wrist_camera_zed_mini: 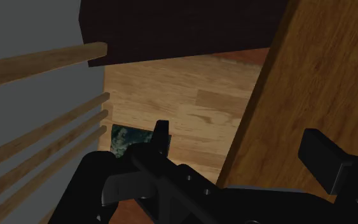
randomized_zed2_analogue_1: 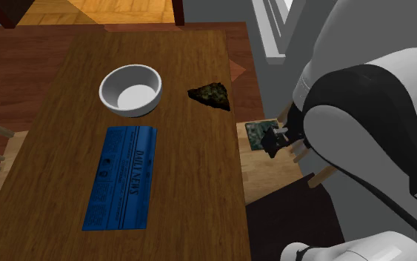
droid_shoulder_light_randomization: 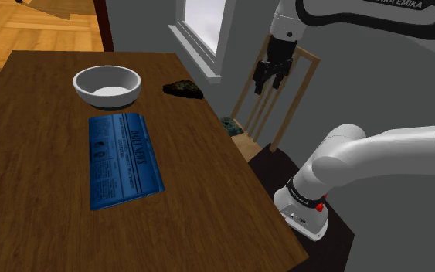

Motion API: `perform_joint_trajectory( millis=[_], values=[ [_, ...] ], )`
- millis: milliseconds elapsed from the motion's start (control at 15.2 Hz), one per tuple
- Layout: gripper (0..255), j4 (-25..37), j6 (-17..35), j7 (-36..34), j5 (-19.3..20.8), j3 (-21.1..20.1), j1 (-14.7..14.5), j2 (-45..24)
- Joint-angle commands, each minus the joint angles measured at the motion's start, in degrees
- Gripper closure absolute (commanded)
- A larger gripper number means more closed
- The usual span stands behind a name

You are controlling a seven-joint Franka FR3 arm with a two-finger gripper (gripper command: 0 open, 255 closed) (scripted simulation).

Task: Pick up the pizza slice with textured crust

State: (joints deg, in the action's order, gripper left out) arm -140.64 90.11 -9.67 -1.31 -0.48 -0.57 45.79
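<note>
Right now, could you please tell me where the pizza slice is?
In the shoulder view the pizza slice lies near the wooden table's right edge, just right of the white bowl, not touching it.

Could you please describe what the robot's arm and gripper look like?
The arm is built of rounded white links with dark bands at the joints. Lettering ending in EMIKA runs along a dark strip on one link, and a small red mark sits by a lower joint. The gripper is all black, with two blocky fingers.
</note>
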Motion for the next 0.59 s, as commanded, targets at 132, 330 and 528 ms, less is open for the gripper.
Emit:
perform_joint_trajectory(
  millis=[132, 330, 528],
  values=[
    [0, -0.02, 4.19, 1.04, 0.49, 0.10, -0.21, -3.46],
    [0, 0.59, 10.23, 2.49, 1.15, 0.21, -0.49, -9.02],
    [0, 1.94, 15.87, 3.83, 1.77, 0.25, -0.73, -14.92]
  ],
)
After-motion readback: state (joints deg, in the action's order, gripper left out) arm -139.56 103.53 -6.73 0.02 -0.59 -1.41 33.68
